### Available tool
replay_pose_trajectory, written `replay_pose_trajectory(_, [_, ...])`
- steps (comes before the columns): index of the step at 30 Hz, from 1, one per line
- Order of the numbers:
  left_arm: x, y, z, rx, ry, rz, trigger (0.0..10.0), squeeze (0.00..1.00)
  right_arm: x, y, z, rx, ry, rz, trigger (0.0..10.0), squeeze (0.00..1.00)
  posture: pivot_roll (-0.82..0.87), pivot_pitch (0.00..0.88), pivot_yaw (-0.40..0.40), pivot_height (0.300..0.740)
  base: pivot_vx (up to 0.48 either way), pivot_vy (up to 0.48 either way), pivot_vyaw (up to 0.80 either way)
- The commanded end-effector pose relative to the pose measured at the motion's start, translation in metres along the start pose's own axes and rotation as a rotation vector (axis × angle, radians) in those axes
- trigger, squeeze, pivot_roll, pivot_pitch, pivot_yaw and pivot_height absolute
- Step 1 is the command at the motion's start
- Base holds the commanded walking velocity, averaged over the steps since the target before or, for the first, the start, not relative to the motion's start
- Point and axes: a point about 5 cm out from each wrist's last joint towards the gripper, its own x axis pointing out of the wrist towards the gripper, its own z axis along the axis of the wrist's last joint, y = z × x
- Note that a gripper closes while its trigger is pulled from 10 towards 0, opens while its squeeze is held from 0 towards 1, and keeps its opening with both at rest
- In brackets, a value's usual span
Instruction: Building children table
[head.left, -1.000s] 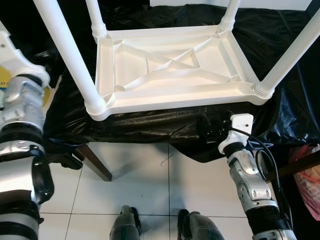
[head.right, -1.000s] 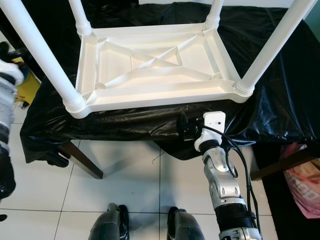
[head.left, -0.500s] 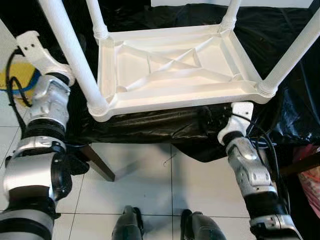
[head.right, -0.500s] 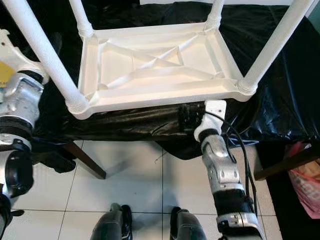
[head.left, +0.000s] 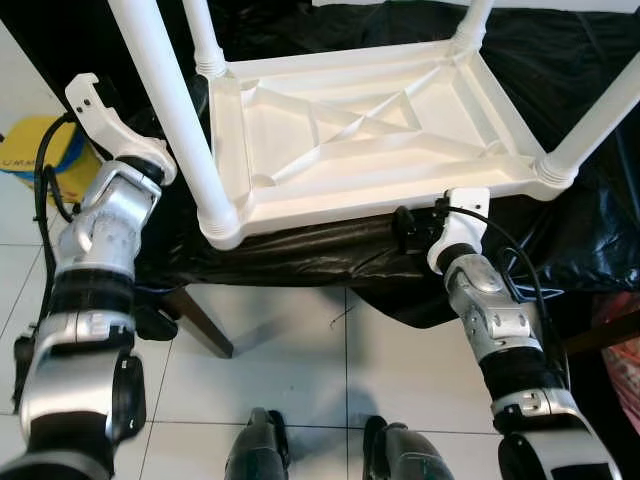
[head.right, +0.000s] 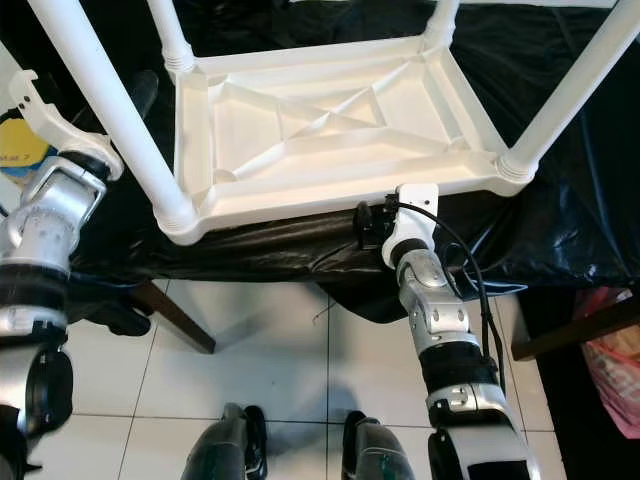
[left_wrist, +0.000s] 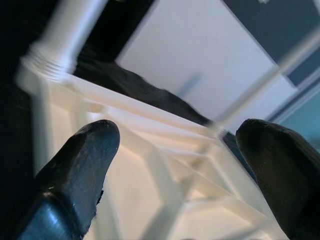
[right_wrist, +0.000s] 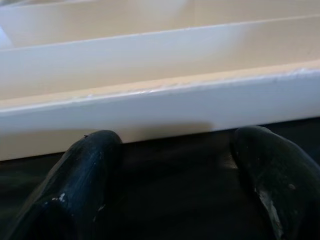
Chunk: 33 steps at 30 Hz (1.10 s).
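Fingers (right_wrist: 80, 180) of the right gripper (right_wrist: 175, 170) are spreading open, nosing under the near rim of the child table (head.left: 360, 120), probably to steady it. Upside down across the frame's top on a black-draped table (head.left: 300, 255), legs up. Left gripper (left_wrist: 175, 170), fingers open, is aiming at the left corner leg (head.left: 180, 120).

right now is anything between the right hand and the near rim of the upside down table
Nothing visible. The right hand is open just below the white table's near rim, with only the black cloth under its fingers.
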Motion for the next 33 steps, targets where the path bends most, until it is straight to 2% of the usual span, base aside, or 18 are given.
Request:
replay_pose_trajectory(1, [-0.016,-0.057,-0.009,-0.048,0.033,-0.83,10.0,0.0,0.006,0.013,-0.001,-0.014,0.005,0.064,10.0,0.0,0.01,0.213,0.031,0.74,0.0,0.0,0.0])
replay_pose_trajectory(4, [-0.017,-0.059,-0.009,-0.056,0.034,-0.833,10.0,0.0,0.007,0.014,-0.001,-0.016,0.007,0.067,10.0,0.0,0.01,0.213,0.031,0.74,0.0,0.0,0.0])
replay_pose_trajectory(6, [-0.025,-0.076,-0.013,-0.109,0.017,-0.857,10.0,0.0,0.012,0.022,0.001,-0.039,-0.012,0.114,10.0,0.0,0.01,0.204,0.037,0.74,0.0,0.0,0.0])
replay_pose_trajectory(7, [-0.025,-0.076,-0.013,-0.109,0.017,-0.857,10.0,0.0,0.012,0.022,0.001,-0.039,-0.012,0.114,10.0,0.0,0.01,0.204,0.037,0.74,0.0,0.0,0.0])
replay_pose_trajectory(9, [-0.032,-0.091,-0.019,-0.16,0.01,-0.868,10.0,0.0,0.017,0.028,0.002,-0.056,-0.022,0.148,10.0,0.0,0.01,0.202,0.038,0.74,0.0,0.0,0.0])
replay_pose_trajectory(10, [-0.032,-0.091,-0.019,-0.16,0.01,-0.868,10.0,0.0,0.017,0.028,0.002,-0.056,-0.022,0.148,10.0,0.0,0.01,0.202,0.038,0.74,0.0,0.0,0.0])
replay_pose_trajectory(13, [-0.039,-0.109,-0.03,-0.224,-0.01,-0.866,10.0,0.0,0.022,0.033,0.002,-0.069,-0.025,0.171,10.0,0.0,0.02,0.192,0.041,0.74,0.0,0.0,0.0])
replay_pose_trajectory(17, [-0.043,-0.119,-0.036,-0.261,-0.02,-0.859,10.0,0.0,0.025,0.033,0.002,-0.072,-0.025,0.169,10.0,0.0,0.02,0.185,0.043,0.74,0.0,0.0,0.0])
replay_pose_trajectory(19, [-0.046,-0.129,-0.044,-0.285,-0.022,-0.847,10.0,0.0,0.027,0.032,0.002,-0.076,-0.028,0.16,10.0,0.0,0.02,0.18,0.045,0.74,0.0,0.0,0.0])
replay_pose_trajectory(24, [-0.048,-0.134,-0.048,-0.296,-0.028,-0.838,10.0,0.0,0.028,0.031,0.002,-0.078,-0.031,0.153,10.0,0.0,0.02,0.18,0.045,0.74,0.0,0.0,0.0])
replay_pose_trajectory(27, [-0.037,-0.127,-0.056,-0.206,-0.043,-0.708,10.0,0.0,0.026,0.019,-0.002,-0.109,-0.042,0.081,10.0,0.0,0.03,0.181,0.042,0.74,0.0,0.0,0.0])
replay_pose_trajectory(28, [-0.037,-0.127,-0.056,-0.206,-0.043,-0.708,10.0,0.0,0.026,0.019,-0.002,-0.109,-0.042,0.081,10.0,0.0,0.03,0.181,0.042,0.74,0.0,0.0,0.0])
replay_pose_trajectory(30, [-0.031,-0.112,-0.055,-0.063,-0.031,-0.609,10.0,0.0,0.02,0.007,-0.007,-0.129,-0.057,0.016,10.0,0.0,0.03,0.186,0.042,0.74,0.0,0.0,0.0])
replay_pose_trajectory(31, [-0.029,-0.105,-0.054,-0.011,-0.012,-0.577,10.0,0.0,0.017,0.001,-0.009,-0.136,-0.067,-0.014,10.0,0.0,0.03,0.186,0.042,0.74,0.0,0.0,0.0])
replay_pose_trajectory(32, [-0.029,-0.105,-0.054,-0.011,-0.012,-0.577,10.0,0.0,0.017,0.001,-0.009,-0.136,-0.067,-0.014,10.0,0.0,0.03,0.186,0.042,0.74,0.0,0.0,0.0])
replay_pose_trajectory(33, [-0.03,-0.096,-0.052,0.065,0.01,-0.552,10.0,0.0,0.013,-0.006,-0.01,-0.135,-0.083,-0.04,10.0,0.0,0.03,0.187,0.042,0.74,0.0,0.0,0.0])
